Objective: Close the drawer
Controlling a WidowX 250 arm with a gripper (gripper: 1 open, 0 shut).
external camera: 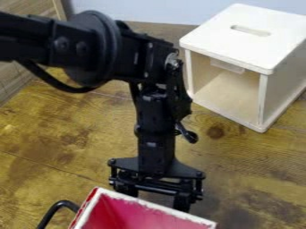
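The drawer (141, 213) lies at the bottom edge of the camera view, a tray with a glossy red inside and thin white rim; its black loop (55, 215) sticks out at the left corner. My gripper (156, 183) points down just behind the drawer's far rim, its two fingers spread wide and open, nothing between them. The black arm (107, 49) reaches in from the upper left.
A pale wooden cube box (245, 58) with a slot in its top and an open front stands at the upper right. The wooden tabletop (48, 134) spreads around both. The drawer is cut off by the frame's lower edge.
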